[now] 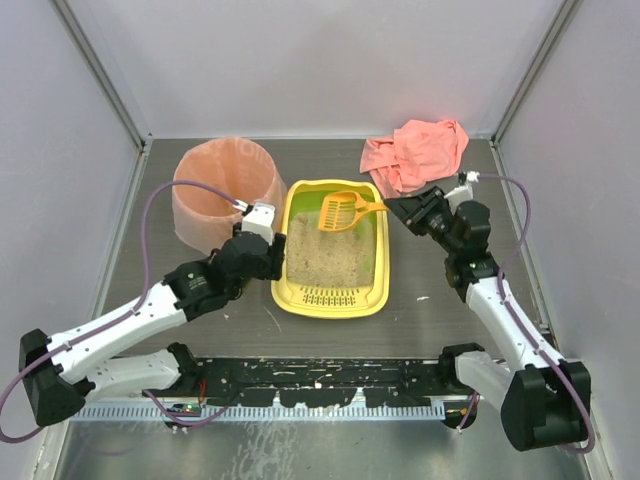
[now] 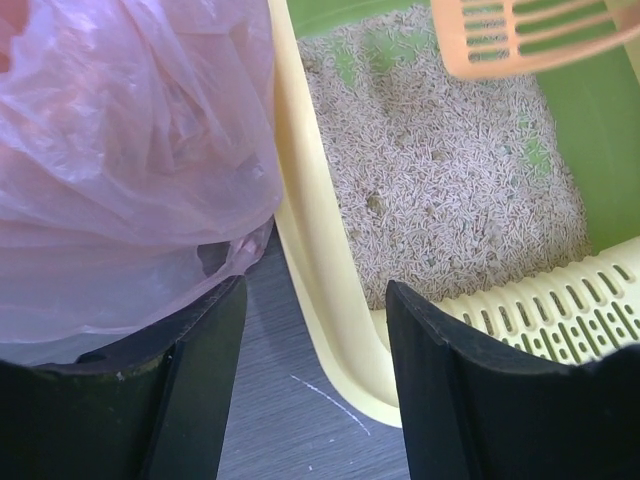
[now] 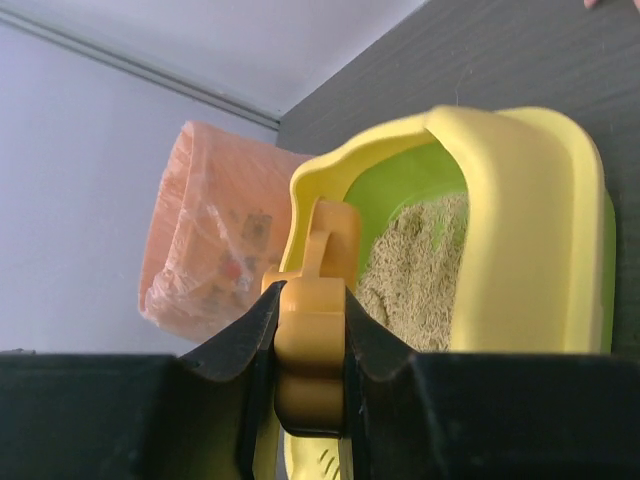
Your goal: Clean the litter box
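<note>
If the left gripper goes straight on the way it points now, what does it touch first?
Probably the yellow side rim of the litter box, which crosses the gap ahead of the open left gripper. The pink-bagged bin beside it is also close and may brush one finger; depth is unclear.

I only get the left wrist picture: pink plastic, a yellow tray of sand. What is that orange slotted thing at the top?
Observer: A scoop. The right end effector is clamped on its handle.
Operator: And the pink plastic?
Observer: It lines a round bin standing just left of the litter box.
Operator: Anything else on the table?
Observer: A crumpled pink cloth near the far right corner.
</note>
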Controlling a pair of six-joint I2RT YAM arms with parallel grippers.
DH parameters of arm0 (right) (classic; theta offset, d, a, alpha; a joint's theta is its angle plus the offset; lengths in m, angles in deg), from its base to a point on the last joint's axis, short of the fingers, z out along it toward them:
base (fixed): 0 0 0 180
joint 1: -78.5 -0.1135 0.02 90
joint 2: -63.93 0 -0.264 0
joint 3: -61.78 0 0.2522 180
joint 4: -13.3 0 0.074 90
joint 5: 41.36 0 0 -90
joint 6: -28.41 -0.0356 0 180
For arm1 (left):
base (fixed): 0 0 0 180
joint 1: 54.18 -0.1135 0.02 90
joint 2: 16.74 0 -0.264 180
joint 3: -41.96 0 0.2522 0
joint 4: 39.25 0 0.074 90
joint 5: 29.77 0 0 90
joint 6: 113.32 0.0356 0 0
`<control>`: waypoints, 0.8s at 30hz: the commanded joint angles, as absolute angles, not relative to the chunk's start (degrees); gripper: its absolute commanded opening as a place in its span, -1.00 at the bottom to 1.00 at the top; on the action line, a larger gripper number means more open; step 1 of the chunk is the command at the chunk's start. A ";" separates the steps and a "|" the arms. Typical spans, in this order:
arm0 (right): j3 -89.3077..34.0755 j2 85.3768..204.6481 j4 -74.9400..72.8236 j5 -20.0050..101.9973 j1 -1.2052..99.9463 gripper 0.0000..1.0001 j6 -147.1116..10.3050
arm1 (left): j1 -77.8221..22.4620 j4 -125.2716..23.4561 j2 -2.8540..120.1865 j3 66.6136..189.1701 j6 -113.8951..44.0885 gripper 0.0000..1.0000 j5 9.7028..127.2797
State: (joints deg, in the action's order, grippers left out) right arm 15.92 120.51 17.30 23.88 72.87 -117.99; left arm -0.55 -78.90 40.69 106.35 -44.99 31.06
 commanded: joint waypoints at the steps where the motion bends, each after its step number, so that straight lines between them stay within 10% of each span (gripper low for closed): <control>1: 5.05 125.17 5.25 34.82 68.70 -0.99 -105.52 | -0.43 -74.24 43.01 106.31 -46.23 0.17 32.14; 24: -19.85 155.29 -3.03 51.50 53.15 -0.99 -93.11 | -3.21 -68.10 55.59 105.31 -48.70 -0.01 32.54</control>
State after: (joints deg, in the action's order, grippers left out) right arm -16.62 153.80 -4.56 49.26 54.42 -95.52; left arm -2.35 -72.10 55.31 105.39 -48.01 32.61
